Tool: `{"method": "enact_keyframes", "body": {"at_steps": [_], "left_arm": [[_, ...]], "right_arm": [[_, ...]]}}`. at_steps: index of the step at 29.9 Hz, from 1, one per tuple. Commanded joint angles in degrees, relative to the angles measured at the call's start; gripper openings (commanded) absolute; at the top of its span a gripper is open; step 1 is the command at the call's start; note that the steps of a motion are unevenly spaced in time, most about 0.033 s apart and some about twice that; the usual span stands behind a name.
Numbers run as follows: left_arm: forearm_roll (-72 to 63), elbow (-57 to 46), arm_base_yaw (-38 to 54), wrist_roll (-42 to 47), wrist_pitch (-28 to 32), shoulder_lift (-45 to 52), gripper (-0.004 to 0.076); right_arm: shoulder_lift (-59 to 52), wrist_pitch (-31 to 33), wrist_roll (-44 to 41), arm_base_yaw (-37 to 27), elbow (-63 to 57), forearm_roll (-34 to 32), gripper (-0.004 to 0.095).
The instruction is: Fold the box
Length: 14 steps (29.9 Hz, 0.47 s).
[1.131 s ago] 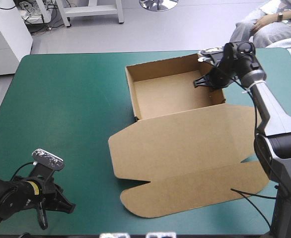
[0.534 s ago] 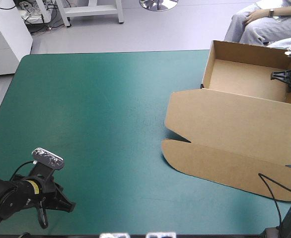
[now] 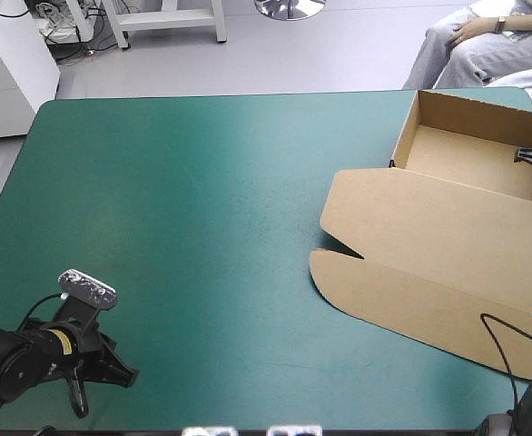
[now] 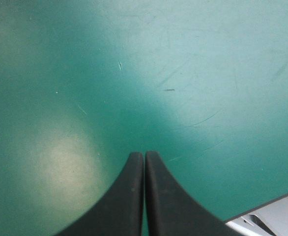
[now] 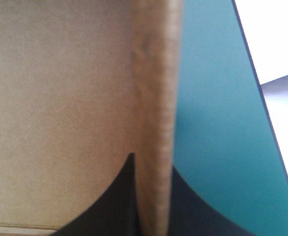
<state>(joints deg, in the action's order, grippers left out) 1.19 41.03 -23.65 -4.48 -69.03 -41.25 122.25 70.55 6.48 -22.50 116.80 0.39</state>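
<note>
While my right tool [image 5: 151,164] clamps the box [image 3: 448,227] by its two-o'clock wall, it seems light, stiff; my left tool [image 4: 144,155] is closed, empty.

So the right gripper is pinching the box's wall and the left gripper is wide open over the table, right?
Not quite. The left gripper is shut, not open: the left wrist view shows it closed to a point over the table. The right gripper is indeed pinching the wall of the box.
</note>
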Motion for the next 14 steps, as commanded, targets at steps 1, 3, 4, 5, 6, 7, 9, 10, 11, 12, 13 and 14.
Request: {"method": "enact_keyframes", "body": {"at_steps": [1,3,4,5,6,7,9,10,11,12,13,14], "left_arm": [[-0.2,1.45,-0.04,0.81,1.59,0.04,-0.0008],[-0.2,1.45,-0.04,0.89,1.23,0.04,-0.0008],[-0.2,1.45,-0.04,0.89,1.2,0.04,-0.0008],[-0.2,1.45,-0.04,0.95,1.1,0.04,-0.0008],[-0.2,1.45,-0.04,0.95,1.1,0.04,-0.0008],[-0.2,1.45,-0.04,0.95,1.1,0.04,-0.0008],[-0.2,1.45,-0.04,0.95,1.1,0.04,-0.0008],[-0.2,1.45,-0.04,0.95,1.2,0.04,-0.0008],[-0.2,1.45,-0.04,0.95,1.2,0.04,-0.0008],[-0.2,1.45,-0.04,0.95,1.2,0.04,-0.0008],[-0.2,1.45,-0.04,0.95,1.2,0.04,-0.0008],[-0.2,1.45,-0.04,0.95,1.31,0.04,-0.0008]], "right_arm": [[-3.46,-1.89,-0.2,-2.23,1.96,0.41,-0.0017],[-3.46,-1.76,-0.2,-3.73,1.96,0.52,-0.0017],[-3.46,-1.75,-0.2,-4.5,1.96,0.52,-0.0017],[-3.46,-1.75,-0.2,-5.28,1.96,0.65,-0.0017],[-3.46,-1.75,-0.2,-5.98,1.96,0.81,-0.0016],[-3.46,-1.53,-0.2,-6.53,1.96,0.96,-0.0012],[-3.46,-1.26,1.21,-7.69,1.96,1.09,0.0041],[-3.46,-1.15,1.47,-8.09,1.96,1.09,0.0095],[-3.46,-1.17,1.76,-8.49,1.96,1.09,0.0173],[-3.46,-1.28,1.76,-8.75,1.96,1.09,0.0271],[-3.46,-1.28,1.76,-9.05,1.96,1.54,0.0384],[-3.57,-1.59,1.76,-9.19,1.96,1.83,0.048]]}}
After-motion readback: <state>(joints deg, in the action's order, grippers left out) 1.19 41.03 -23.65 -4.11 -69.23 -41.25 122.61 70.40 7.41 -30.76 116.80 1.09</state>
